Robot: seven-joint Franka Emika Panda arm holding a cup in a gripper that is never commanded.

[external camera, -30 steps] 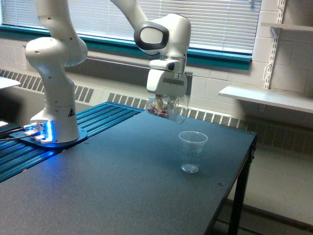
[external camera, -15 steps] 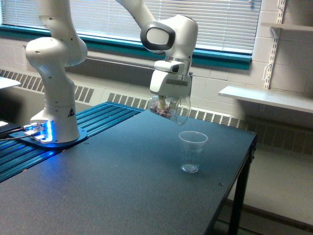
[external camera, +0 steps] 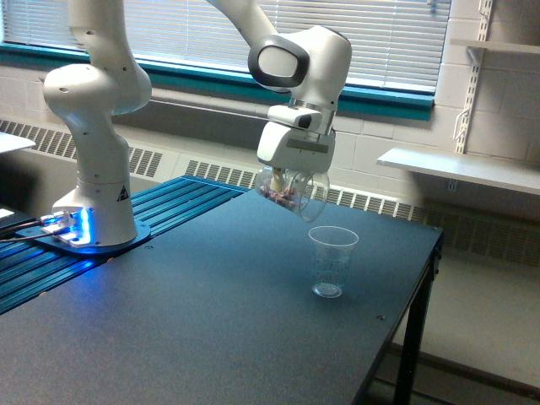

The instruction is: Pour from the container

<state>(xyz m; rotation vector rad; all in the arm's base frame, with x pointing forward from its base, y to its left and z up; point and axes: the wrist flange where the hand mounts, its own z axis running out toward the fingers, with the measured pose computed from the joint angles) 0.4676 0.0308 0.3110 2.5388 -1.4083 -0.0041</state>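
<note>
My gripper (external camera: 289,179) is shut on the container (external camera: 291,193), a small clear cup-like jar with a wide round rim. It hangs tilted in the air with its mouth toward the exterior view's right. Small dark reddish pieces lie in its lower left part. A clear plastic cup (external camera: 332,261) with printed markings stands upright on the dark table (external camera: 211,329), below and to the right of the container. The cup looks empty.
The arm's white base (external camera: 93,194) stands at the exterior view's left on a blue ribbed surface (external camera: 160,211). The table's right edge (external camera: 422,278) runs close to the cup. A white shelf (external camera: 464,169) juts from the wall at right.
The gripper has moved slightly right with the container and tilted it further toward the plastic cup. The cup has not moved.
</note>
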